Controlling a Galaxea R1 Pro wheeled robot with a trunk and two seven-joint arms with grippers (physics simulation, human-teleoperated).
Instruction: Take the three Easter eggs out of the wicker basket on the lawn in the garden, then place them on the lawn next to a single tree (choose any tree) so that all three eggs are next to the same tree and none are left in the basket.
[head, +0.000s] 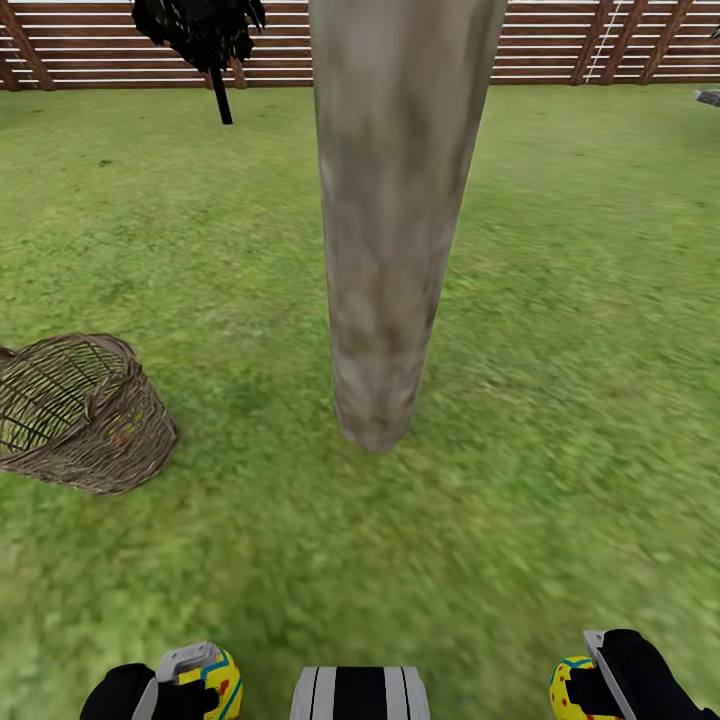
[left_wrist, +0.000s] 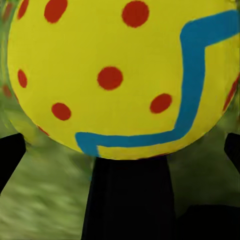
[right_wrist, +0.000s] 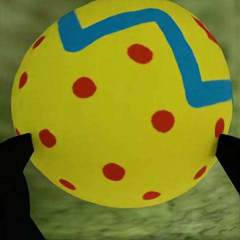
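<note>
Left gripper (head: 200, 680): at your near left, clamped on a yellow egg (left_wrist: 120, 75) with red dots and a blue zigzag.
Right gripper (head: 590, 690): at your near right, closed around a second egg (right_wrist: 122, 105) of the same pattern.
Lawn (head: 560, 400): green grass beneath you, running out to the fence.
Wicker basket (head: 80, 415): upright on the grass to your left; colour glints through the weave, contents unclear.
Tree trunk (head: 390, 220): straight ahead, right of the basket.
Fence (head: 560, 40): brown slats, farthest back.
</note>
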